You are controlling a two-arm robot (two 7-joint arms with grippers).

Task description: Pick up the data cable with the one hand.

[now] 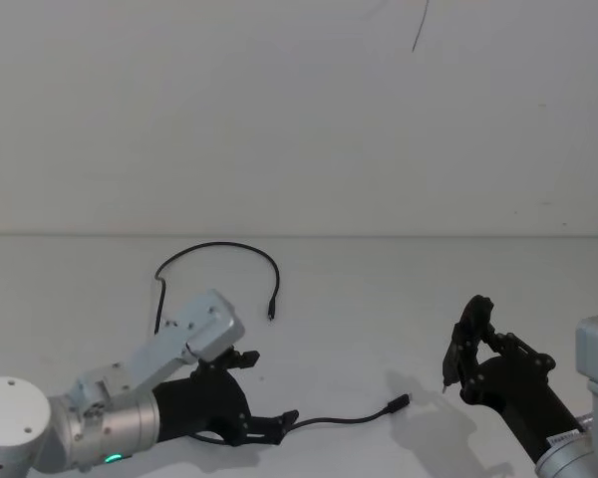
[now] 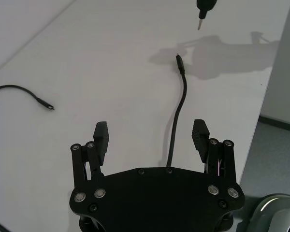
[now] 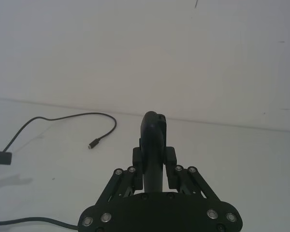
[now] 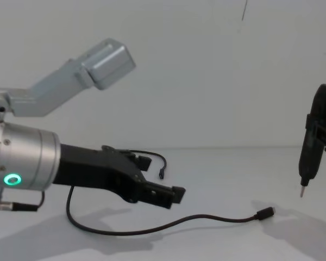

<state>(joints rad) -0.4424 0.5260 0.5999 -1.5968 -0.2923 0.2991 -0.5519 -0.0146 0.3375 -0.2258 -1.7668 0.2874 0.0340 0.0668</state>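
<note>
Data cable (image 2: 185, 89) lies slack on the table (image 2: 87, 58), running at lower centre of the left wrist view between the wide-spread jaws of the left gripper (image 2: 150, 126), which hovers just above it. It is ungrasped: closing and lifting remain. The right gripper (image 3: 153, 155), at the head view's lower right, clamps a screwdriver-like tool (image 4: 309, 152).

Black on white — barely any other colour.
The data cable (image 1: 349, 418) is black on a plain white table (image 1: 379, 299) under a blank white wall (image 1: 279, 100). At lower left, the black left gripper (image 2: 150, 126) sits on a silver arm (image 4: 27, 160) with a green ring light (image 4: 11, 179) — at lower right, the right gripper (image 3: 154, 157) and its tool (image 4: 315, 136) are black.
</note>
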